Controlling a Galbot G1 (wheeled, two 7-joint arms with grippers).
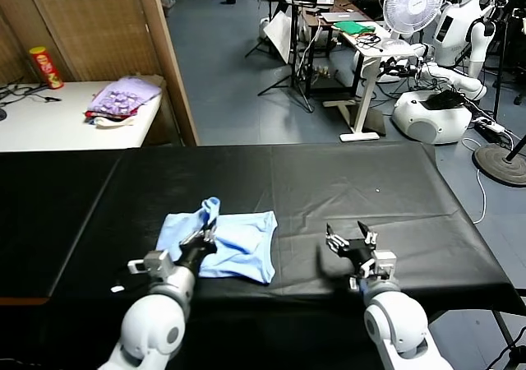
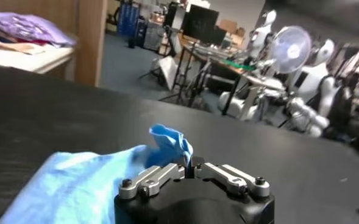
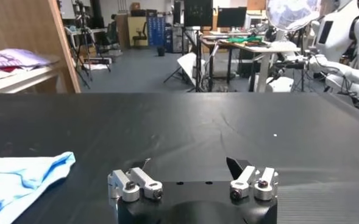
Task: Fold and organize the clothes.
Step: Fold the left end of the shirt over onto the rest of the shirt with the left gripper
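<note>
Head view, left to right. On a white side table at far left stand a red can and a purple cloth pile. On the black table, left of centre, lies the pale blue T-shirt, partly folded, with one bunched edge lifted. The left gripper sits over the shirt's left part, its fingers pressed together and pinching that raised fold; the left wrist view shows the blue cloth standing up between the jaws. The right gripper hovers above bare table right of the shirt, well apart from it, fingers spread wide and holding nothing.
</note>
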